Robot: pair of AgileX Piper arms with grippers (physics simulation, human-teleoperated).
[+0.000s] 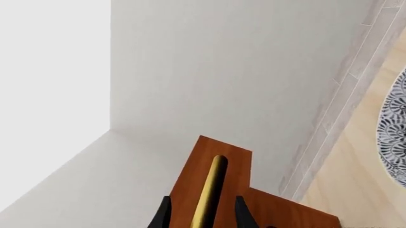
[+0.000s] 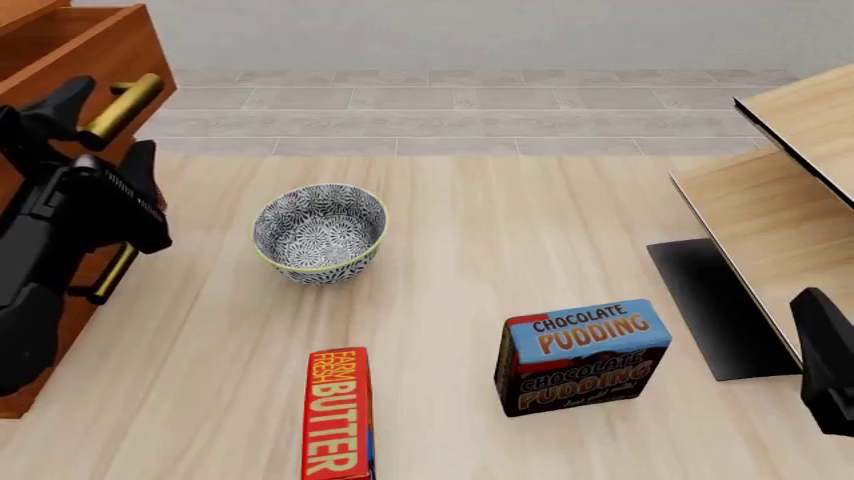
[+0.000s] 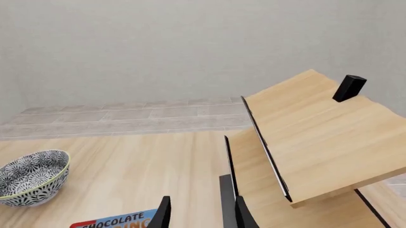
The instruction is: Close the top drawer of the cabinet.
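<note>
Only from left wrist: pincer point(image 1: 201, 214) fingers straddling top drawer point(image 1: 219, 178) handle point(image 1: 211, 190).

Black arm point(image 2: 54, 250), matte — tapered black claw point(image 1: 201, 214)

cabinet point(image 2: 80, 60) placed at far left, top drawer point(image 2: 54, 25) uppermost | left gripper point(image 2: 100, 110) set around its handle point(image 2: 127, 100) | bowl point(image 2: 320, 232) right of cabinet | butter box point(image 2: 339, 413) nearest, before bowl | pudding box point(image 2: 583, 355) to its right | light-wood furniture point(image 2: 774, 190) at far right
</note>
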